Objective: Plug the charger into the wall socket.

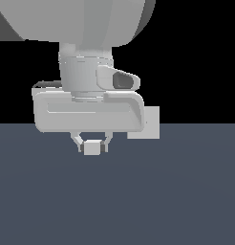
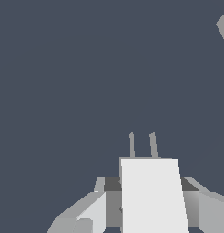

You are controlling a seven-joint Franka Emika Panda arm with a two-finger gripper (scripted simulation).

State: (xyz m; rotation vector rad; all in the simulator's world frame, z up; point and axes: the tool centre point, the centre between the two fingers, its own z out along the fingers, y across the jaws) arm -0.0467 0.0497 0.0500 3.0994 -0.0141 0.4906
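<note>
The jaws are clamped on the charger [image 1: 92, 148], one finger on each side, with the gripper [image 1: 92, 145] hanging left of centre in the exterior view, above a flat dark blue-grey floor [image 1: 117, 201]. The charger is a plain off-white block with no brand, label or writing; the wrist view shows two thin grey prongs [image 2: 142, 145] sticking out of its end. Farther back, the wall socket [image 1: 149, 123] stands upright right of centre, partly hidden by the gripper body.

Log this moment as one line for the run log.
end effector: shut on charger | charger: lifted, prongs free | socket: upright, toward exterior view's right, apart from charger | plug-in: not yet done
</note>
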